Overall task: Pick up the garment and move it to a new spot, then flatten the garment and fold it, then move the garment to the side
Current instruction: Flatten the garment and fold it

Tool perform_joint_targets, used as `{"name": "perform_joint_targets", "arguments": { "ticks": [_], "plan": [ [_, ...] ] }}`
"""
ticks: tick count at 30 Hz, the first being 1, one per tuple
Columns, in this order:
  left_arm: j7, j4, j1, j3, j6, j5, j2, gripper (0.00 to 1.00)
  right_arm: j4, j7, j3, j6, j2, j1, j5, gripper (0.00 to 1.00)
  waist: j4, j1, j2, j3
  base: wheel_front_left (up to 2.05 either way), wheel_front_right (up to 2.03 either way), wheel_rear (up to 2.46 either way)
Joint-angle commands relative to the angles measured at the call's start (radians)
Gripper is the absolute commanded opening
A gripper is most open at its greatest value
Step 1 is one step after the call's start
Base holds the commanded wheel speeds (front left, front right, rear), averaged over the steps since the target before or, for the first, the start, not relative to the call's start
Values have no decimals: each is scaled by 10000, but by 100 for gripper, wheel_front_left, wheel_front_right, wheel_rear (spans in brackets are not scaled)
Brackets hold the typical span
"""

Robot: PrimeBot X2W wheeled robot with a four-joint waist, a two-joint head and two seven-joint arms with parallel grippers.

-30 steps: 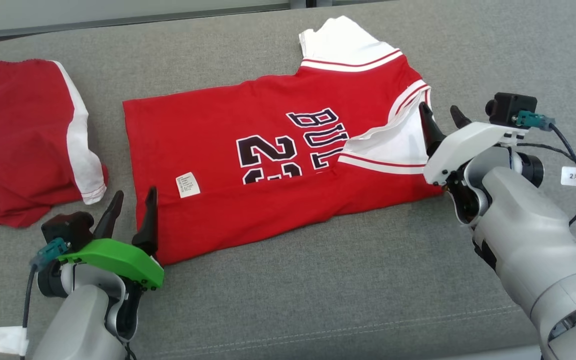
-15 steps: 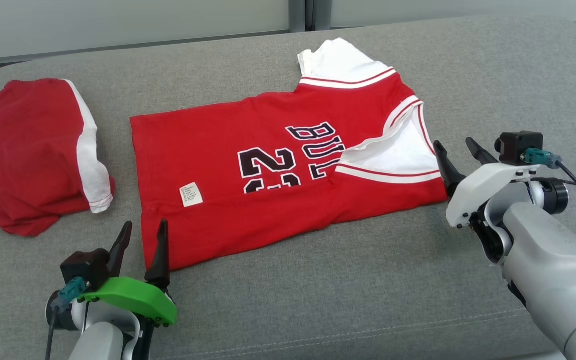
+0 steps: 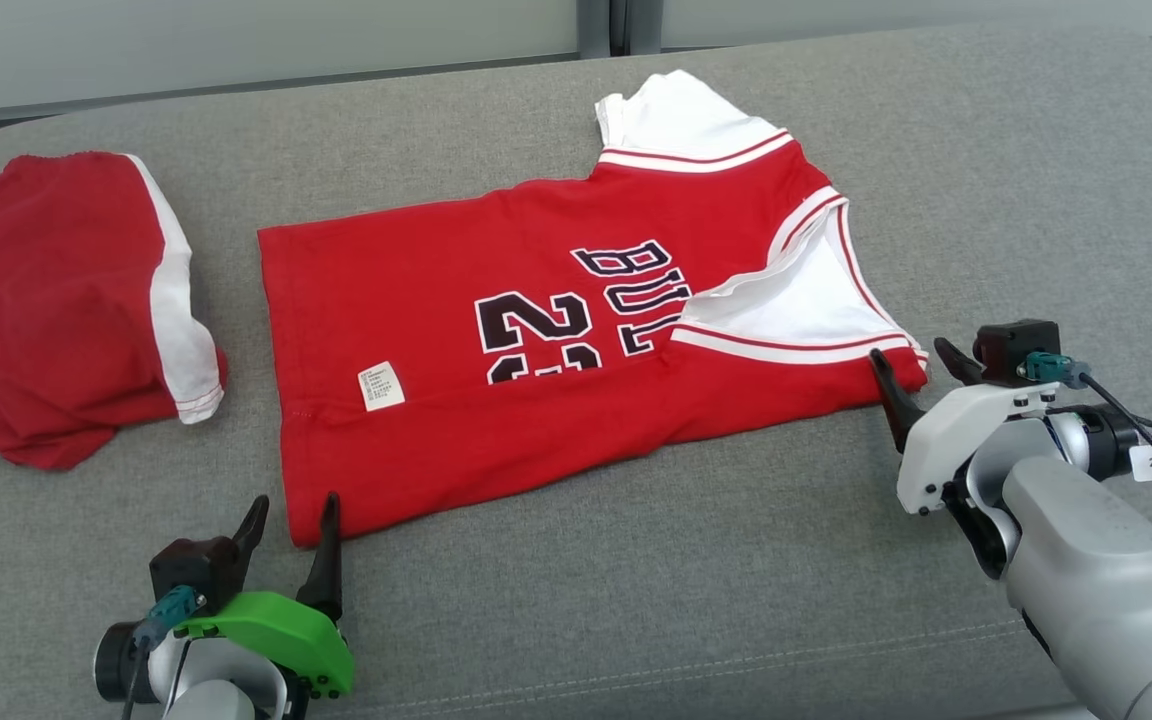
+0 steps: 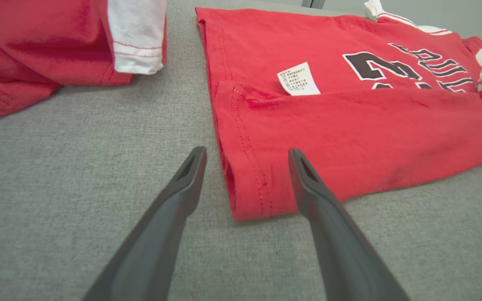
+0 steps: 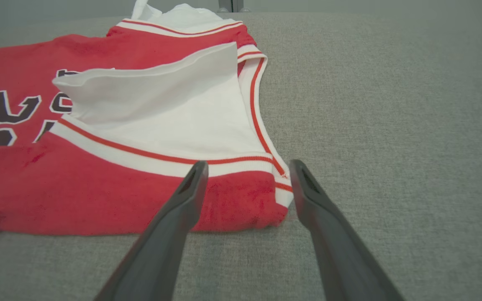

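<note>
Head view, read from the left: a second red-and-white garment point(image 3: 66, 310) is seen bunched on the grey cushion point(image 3: 636, 600), well apart from the work. Next, the left gripper point(image 3: 296, 500) is held with its fingers spread wide and nothing in them, the near hem corner of the jersey point(image 3: 536, 350) lying between the tips. The jersey is laid across the middle of the cushion, its near long edge doubled over the black numerals and a white care label point(image 3: 381, 386) exposed. At the far right, the right gripper point(image 3: 908, 352) is likewise spread wide and empty, its tips set about the striped shoulder corner. If only the upper layer is pinched at either corner, the fold could be pulled open. If one side is lifted first, the soft knit could be dragged askew over the coarse woven upholstery. The loose white sleeve panel point(image 3: 796, 300), standing slightly raised, could be flipped out. The fingers are dark, smooth and tapered.
</note>
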Motion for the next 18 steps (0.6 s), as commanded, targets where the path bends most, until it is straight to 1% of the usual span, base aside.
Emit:
{"name": "perform_joint_targets", "arguments": {
  "ticks": [1,8,14,15,16,17,18],
  "plan": [
    [-21,70,-145,84,-3,57,-1,100,136,-39,-36,-3,-16,23,-112,100,13,0,0,45,0,0,0],
    [-19,811,-548,62,-30,144,-75,100,885,-39,-199,-3,142,-212,-186,100,82,0,0,292,0,0,0],
    [-16,1511,-895,-154,-45,-40,-123,100,1131,-40,-229,-3,251,-324,-245,100,85,0,0,469,0,0,0],
    [4,1626,-945,-224,-45,-38,-108,71,1166,-40,-217,-3,290,-332,-227,100,78,0,0,487,0,0,0],
    [5,1701,-998,-263,-46,-78,-92,59,1180,-40,-200,-3,309,-351,-220,80,73,0,0,501,0,0,0],
    [5,1755,-1035,-300,-45,-122,-97,33,1197,-40,-184,-3,326,-361,-222,35,69,0,0,509,0,0,0],
    [5,1793,-1053,-343,-46,-143,-96,3,1215,-40,-152,-3,347,-354,-235,0,67,0,0,509,0,0,0]
  ]
}}
